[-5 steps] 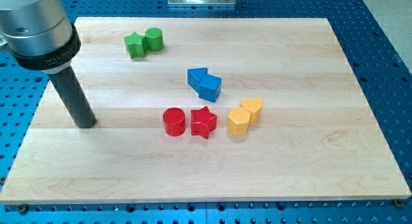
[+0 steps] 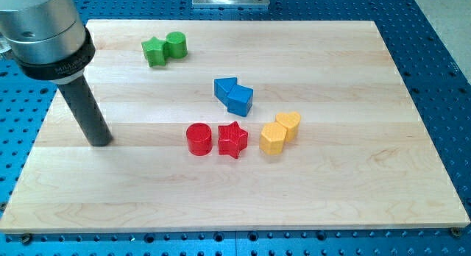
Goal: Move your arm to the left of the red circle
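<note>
The red circle (image 2: 199,139) lies a little below the board's middle, with a red star (image 2: 232,140) just to its right, a small gap between them. My tip (image 2: 99,140) rests on the wooden board (image 2: 353,190) well to the left of the red circle, at about the same height in the view. A wide gap of bare board lies between them. The dark rod rises up and left to the silver arm housing (image 2: 40,24) at the view's top left.
A green star (image 2: 154,51) and a green cylinder (image 2: 176,44) sit at the top left. Two blue blocks (image 2: 234,95) sit above the red star. Two yellow blocks (image 2: 280,132) sit to its right. A blue perforated table surrounds the board.
My tip has shifted very slightly to the right. No block has moved.
</note>
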`<action>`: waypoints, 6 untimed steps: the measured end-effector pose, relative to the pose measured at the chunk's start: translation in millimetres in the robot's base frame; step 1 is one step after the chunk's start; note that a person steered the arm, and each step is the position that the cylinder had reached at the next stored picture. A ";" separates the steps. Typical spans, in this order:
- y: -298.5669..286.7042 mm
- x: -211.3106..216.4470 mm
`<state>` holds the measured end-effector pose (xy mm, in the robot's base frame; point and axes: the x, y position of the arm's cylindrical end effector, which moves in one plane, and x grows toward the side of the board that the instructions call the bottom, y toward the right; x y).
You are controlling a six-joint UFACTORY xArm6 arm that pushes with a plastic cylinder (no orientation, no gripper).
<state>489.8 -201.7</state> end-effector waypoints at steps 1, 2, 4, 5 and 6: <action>4.4 0.0; 9.4 0.0; 11.6 0.0; 11.6 -2.6; 11.6 -9.5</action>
